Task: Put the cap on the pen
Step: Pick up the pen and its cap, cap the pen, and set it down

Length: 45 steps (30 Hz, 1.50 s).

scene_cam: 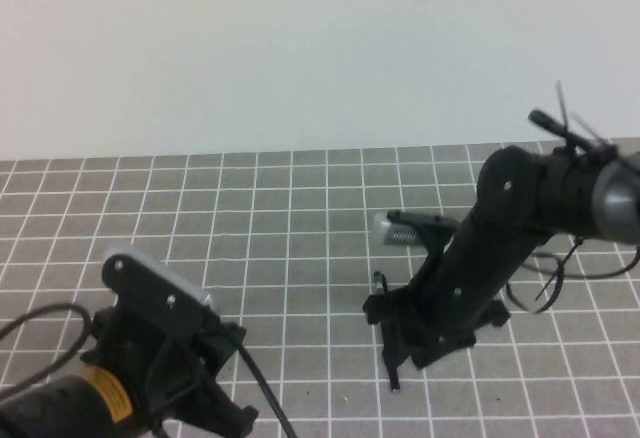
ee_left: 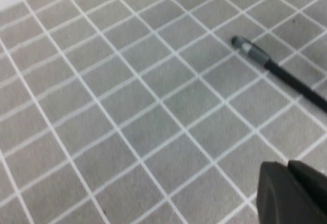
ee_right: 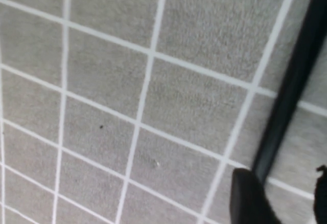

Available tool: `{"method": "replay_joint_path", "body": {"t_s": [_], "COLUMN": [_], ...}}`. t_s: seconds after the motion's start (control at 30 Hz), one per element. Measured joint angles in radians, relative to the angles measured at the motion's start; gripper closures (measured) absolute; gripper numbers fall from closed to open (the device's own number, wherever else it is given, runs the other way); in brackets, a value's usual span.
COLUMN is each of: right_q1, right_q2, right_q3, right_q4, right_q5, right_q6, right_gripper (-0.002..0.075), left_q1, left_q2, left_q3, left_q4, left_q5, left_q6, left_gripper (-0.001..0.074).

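Nearest us, the left gripper hovers over the near left of the grid mat; we cannot tell its state. Farther on, right of centre, the right gripper sits low, narrowly parted, straddling the pen lying on the mat.

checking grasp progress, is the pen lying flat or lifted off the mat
Flat: the pen lies on the mat under the open right gripper, between its fingers. The left gripper hangs over the near left mat.

Pen on mat, right gripper over it, maybe touching, left gripper near-left
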Motion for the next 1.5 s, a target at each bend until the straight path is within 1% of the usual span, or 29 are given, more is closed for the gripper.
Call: {"method": "replay_joint_path", "body": {"t_s": [0.1,0.27,0.4,0.57,0.7,0.77,0.87,0.97,1.1,1.3,1.33,1.5], "right_q1": [0.0,0.0,0.0,0.001,0.001,0.001,0.001,0.001,0.001,0.001,0.001,0.001], "right_q2": [-0.056,-0.197,-0.334,-0.507,-0.642,-0.711,-0.818,-0.93,-1.099,-1.322,-1.357,-1.498], "right_q3": [0.0,0.0,0.0,0.0,0.002,0.012,0.062,0.158,0.32,0.59,0.623,0.784], "right_q4": [-0.069,-0.198,-0.295,-0.366,-0.416,-0.435,-0.452,-0.452,-0.452,-0.452,-0.452,-0.453], "right_q5": [-0.011,-0.015,-0.017,0.004,0.027,0.029,0.011,-0.028,-0.102,-0.2,-0.207,-0.209], "right_q6": [0.0,0.0,0.002,0.0,0.0,-0.002,-0.006,-0.006,0.002,0.006,0.006,0.006], "right_gripper": [0.0531,0.073,0.0726,0.0726,0.0726,0.0726,0.0726,0.0726,0.0726,0.0726,0.0726,0.0726], "left_q1": [0.0,0.0,0.0,0.0,0.0,0.0,0.0,0.002,0.002,0.002,0.002,0.002], "left_q2": [0.0,-0.011,-0.061,-0.125,-0.192,-0.242,-0.337,-0.463,-0.65,-0.86,-0.891,-1.032], "left_q3": [-0.036,-0.108,-0.175,-0.297,-0.354,-0.355,-0.353,-0.343,-0.314,-0.252,-0.234,-0.128], "left_q4": [0.021,0.03,0.03,0.081,0.251,0.371,0.492,0.515,0.489,0.464,0.462,0.429], "left_q5": [0.036,0.123,0.23,0.498,0.685,0.779,0.882,0.904,0.893,0.997,1.01,1.016], "left_q6": [0.008,0.057,0.078,0.067,-0.029,-0.12,-0.255,-0.293,-0.299,-0.299,-0.299,-0.299], "left_gripper": [0.0736,0.0736,0.0736,0.0736,0.0736,0.0736,0.0736,0.0736,0.0736,0.0736,0.0721,0.0732]}}
